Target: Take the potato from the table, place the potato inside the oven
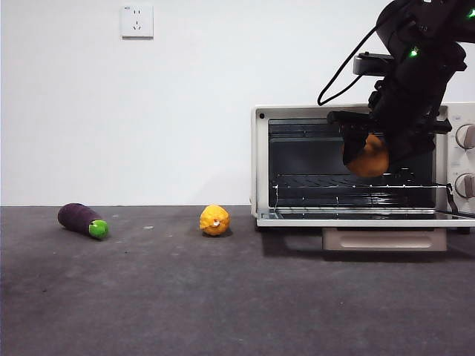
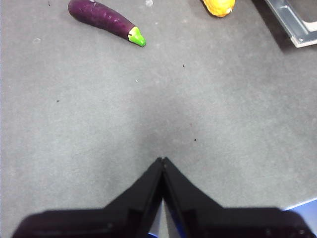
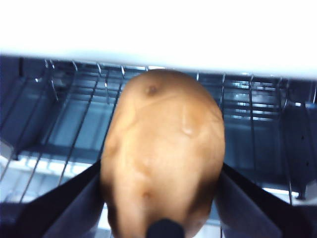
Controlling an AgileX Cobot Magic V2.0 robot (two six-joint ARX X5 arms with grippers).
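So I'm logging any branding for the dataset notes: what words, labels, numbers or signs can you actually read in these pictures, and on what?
None can be read.
The oven: no brand or lettering shows on its cream frame; the right gripper, holding the potato, covers part of the front.
The knobs: any markings are too small to read.
The wall socket: no legible marks.

front: low, level across table [image 1: 148, 297] | wrists: close, looking down (left shares eggplant [image 2: 104, 20])
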